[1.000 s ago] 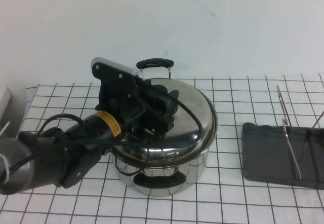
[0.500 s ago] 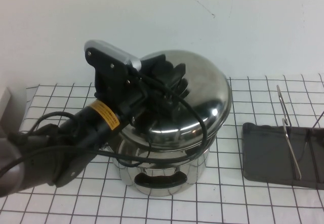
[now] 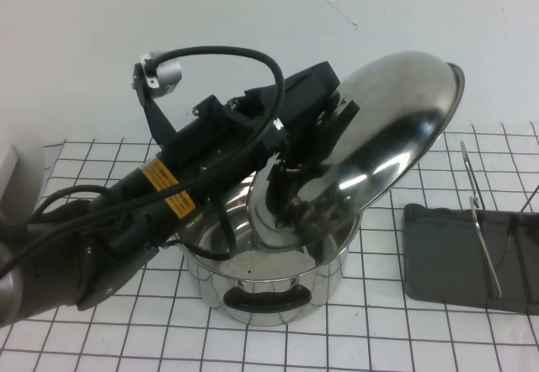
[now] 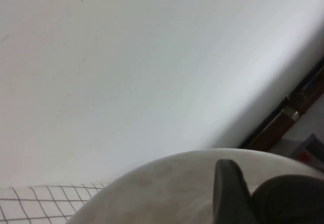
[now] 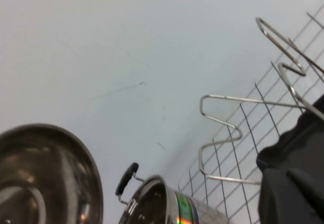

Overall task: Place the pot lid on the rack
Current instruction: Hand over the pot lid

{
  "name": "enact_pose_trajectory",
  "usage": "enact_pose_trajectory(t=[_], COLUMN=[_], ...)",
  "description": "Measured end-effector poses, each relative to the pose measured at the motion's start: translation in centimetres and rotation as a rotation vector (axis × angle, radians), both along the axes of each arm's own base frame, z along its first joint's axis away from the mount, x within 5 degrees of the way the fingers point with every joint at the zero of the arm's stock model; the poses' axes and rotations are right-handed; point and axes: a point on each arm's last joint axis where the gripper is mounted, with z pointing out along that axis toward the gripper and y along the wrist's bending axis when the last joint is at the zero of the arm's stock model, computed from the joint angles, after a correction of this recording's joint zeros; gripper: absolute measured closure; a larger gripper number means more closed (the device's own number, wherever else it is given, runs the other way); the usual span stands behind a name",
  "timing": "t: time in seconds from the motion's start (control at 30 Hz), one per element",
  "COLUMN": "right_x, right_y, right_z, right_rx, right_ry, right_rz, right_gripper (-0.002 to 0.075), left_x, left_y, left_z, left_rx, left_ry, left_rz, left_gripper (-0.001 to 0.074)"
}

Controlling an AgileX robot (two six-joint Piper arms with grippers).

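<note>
My left gripper (image 3: 327,132) is shut on the black knob (image 4: 291,201) of the pot lid (image 3: 383,140). It holds the shiny domed lid in the air above the pot, tilted steeply with its rim up to the right. The knob is hidden behind the gripper in the high view. In the left wrist view a black finger (image 4: 230,193) lies against the lid's dome (image 4: 162,188). The rack (image 3: 480,220) stands at the right, wire loops rising from a dark grey base tray (image 3: 434,258), apart from the lid. My right gripper (image 5: 293,183) shows only in its wrist view, near the rack's loops (image 5: 228,133).
The deep steel pot (image 3: 269,292) with two black handles stands open on the checked cloth below the lid, left of the rack. A white wall runs close behind the table. A pale object (image 3: 7,170) lies at the far left edge.
My left gripper has lifted the lid off the pot, carried it up and to the right, and tipped it from nearly flat to steeply tilted. The pot and rack have not moved.
</note>
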Motion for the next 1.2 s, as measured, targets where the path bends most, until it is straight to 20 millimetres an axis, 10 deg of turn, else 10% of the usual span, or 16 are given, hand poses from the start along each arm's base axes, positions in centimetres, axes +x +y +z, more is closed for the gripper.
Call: enact_pose_trajectory(t=[0.3,0.43,0.8,1.2], right_x=[-0.3,-1.0,0.6,4.7], right_y=[1.0,2.1,3.3,4.3], right_z=[-0.1,3.1,11.1,12.3], right_rx=[-0.078,-0.236,-0.445,-0.401], right_ry=[0.025,-0.151,-0.418,-0.294], right_rz=[0.116,0.249,0.349,0.507], right_gripper=[0.0728,0.0720,0.0237,0.0188], left_x=[-0.6,-1.9,-2.6,-3.0], left_y=[-1.6,-4.5,-7.3,-7.7], left_z=[-0.6,0.5,2.0,1.4], left_rx=[0.033,0.056,0.041,0.082], left_ry=[-0.027,-0.162,-0.292,-0.320], left_rz=[-0.028,-0.078,-0.109,-0.159], left_gripper=[0.0418,0.0418,0.0418,0.0418])
